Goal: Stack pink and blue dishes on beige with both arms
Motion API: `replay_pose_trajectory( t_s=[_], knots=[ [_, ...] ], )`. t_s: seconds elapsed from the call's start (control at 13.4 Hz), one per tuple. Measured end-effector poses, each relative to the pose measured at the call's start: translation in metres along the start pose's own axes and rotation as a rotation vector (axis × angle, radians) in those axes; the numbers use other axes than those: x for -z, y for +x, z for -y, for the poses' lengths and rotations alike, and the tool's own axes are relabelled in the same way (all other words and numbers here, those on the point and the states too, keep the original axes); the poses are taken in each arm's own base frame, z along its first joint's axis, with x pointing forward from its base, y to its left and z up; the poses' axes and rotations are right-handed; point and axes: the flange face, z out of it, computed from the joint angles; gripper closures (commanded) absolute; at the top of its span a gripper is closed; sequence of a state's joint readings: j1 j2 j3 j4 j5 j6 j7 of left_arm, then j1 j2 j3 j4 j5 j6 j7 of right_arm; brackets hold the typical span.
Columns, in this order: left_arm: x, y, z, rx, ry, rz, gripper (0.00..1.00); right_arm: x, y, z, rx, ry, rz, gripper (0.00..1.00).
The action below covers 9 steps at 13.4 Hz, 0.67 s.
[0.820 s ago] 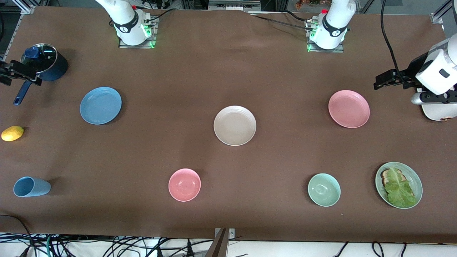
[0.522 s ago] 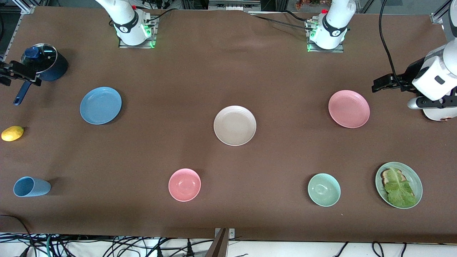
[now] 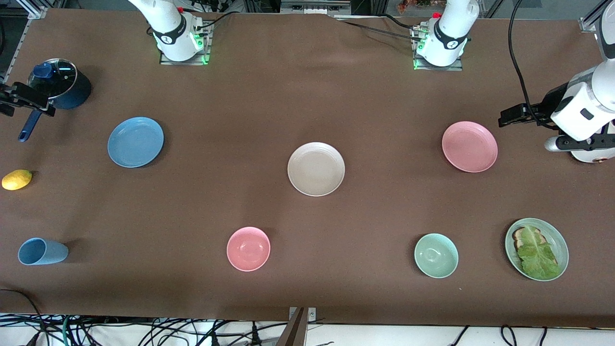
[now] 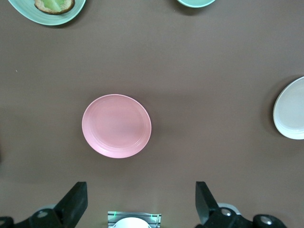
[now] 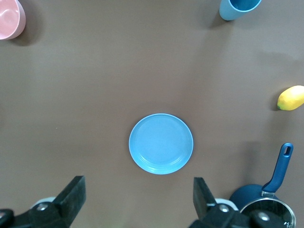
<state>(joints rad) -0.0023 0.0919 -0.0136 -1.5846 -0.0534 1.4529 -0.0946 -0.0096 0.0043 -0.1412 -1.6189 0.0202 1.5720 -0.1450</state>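
With nothing yet stacked on the beige plate [image 3: 316,168], the pink plate [image 3: 469,146] at its 3 o'clock and the blue plate [image 3: 135,142] at its 9 o'clock are each looked down on by a gripper with spread fingers, the left gripper [image 4: 141,202] and the right gripper [image 5: 139,197], and a descent to each rim is judged to be called for next.

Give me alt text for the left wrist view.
A pink plate lies alone on the brown table, ahead of the left gripper with its jaws open. At the edges show the beige plate, a green plate with toast, and a green bowl.

The beige plate [image 3: 316,168] is set mid-table, between the blue plate [image 3: 135,142] and the pink plate [image 3: 469,146], well apart from both.
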Motion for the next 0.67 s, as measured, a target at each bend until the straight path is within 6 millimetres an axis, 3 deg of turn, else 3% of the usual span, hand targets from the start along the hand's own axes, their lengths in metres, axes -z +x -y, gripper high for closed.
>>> replay_pose_trajectory(
  t_s=[0.67],
  knots=[
    [0.0075, -0.0004, 0.0000, 0.003, -0.002, -0.016, 0.00, 0.0001, 0.0001, 0.0001, 0.000, 0.000, 0.000, 0.00]
  ],
)
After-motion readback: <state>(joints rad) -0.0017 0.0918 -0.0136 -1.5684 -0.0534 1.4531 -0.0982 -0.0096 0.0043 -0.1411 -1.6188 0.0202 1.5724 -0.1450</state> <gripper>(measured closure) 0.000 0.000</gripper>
